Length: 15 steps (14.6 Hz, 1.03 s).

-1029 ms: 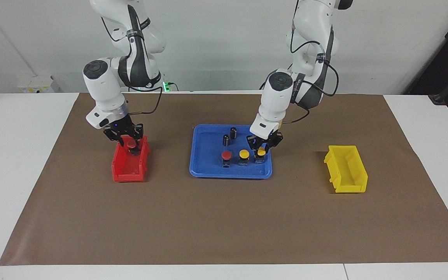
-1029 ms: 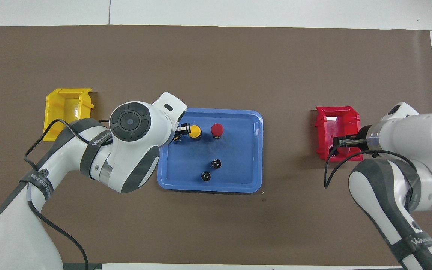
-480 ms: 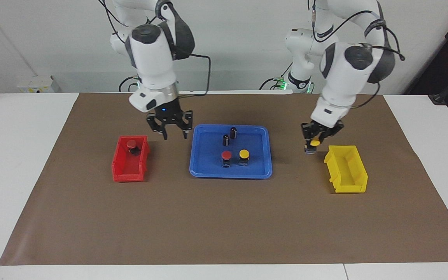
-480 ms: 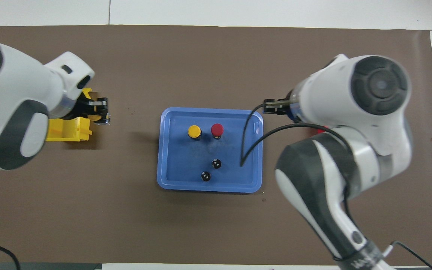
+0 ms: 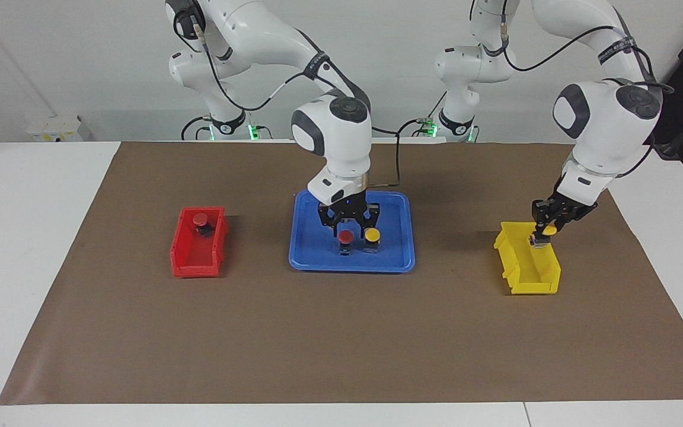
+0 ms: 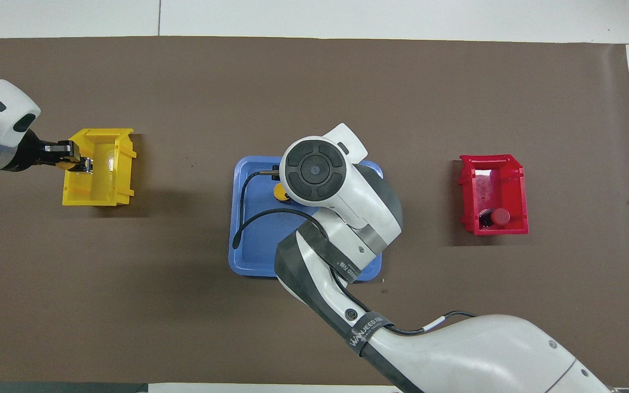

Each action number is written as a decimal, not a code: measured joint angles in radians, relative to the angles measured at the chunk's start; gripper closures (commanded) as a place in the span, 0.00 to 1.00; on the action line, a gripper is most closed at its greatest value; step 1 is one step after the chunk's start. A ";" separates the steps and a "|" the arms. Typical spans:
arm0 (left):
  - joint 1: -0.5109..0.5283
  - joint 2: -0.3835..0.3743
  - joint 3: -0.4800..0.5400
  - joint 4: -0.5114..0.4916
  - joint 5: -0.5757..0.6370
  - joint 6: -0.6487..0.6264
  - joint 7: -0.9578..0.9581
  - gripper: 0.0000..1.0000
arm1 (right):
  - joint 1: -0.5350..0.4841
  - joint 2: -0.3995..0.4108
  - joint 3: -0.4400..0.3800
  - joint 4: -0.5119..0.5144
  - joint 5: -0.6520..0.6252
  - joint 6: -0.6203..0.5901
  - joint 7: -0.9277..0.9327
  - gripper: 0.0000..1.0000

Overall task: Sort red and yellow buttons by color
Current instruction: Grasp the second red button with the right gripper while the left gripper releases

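Note:
My left gripper (image 5: pixel 545 232) is shut on a yellow button (image 5: pixel 549 229) and hangs low over the yellow bin (image 5: pixel 519 270), about midway along the bin's length; the overhead view shows this gripper (image 6: pixel 78 162) at the bin's (image 6: pixel 108 192) outer wall. My right gripper (image 5: pixel 347 225) stands open, low over the red button (image 5: pixel 345 237) on the blue tray (image 5: pixel 312 261). A second yellow button (image 5: pixel 372 235) stands beside that red one. Another red button (image 5: pixel 201 220) lies in the red bin (image 5: pixel 190 264).
The tray sits mid-table between the two bins on a brown mat. In the overhead view my right arm covers most of the tray (image 6: pixel 246 240), leaving most of the yellow button (image 6: pixel 279 192) showing. The red bin (image 6: pixel 516 180) holds its button (image 6: pixel 500 216).
My right gripper has swung from beside the red bin to over the tray's red button. My left gripper has carried its yellow button from beside the yellow bin to over it.

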 measured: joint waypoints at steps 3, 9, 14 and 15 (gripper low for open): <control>0.025 0.011 0.000 -0.053 0.000 0.066 0.028 0.99 | 0.000 0.012 -0.002 -0.011 -0.012 0.001 0.000 0.33; 0.029 0.047 -0.007 -0.150 -0.007 0.173 0.031 0.99 | 0.000 0.002 -0.002 -0.072 -0.013 0.042 0.000 0.46; 0.026 0.047 -0.016 -0.149 -0.012 0.173 0.031 0.89 | -0.002 -0.004 -0.004 -0.080 -0.013 0.037 0.000 0.76; 0.026 0.047 -0.019 -0.149 -0.012 0.173 0.031 0.66 | -0.005 -0.009 -0.006 -0.074 -0.013 0.026 0.000 0.76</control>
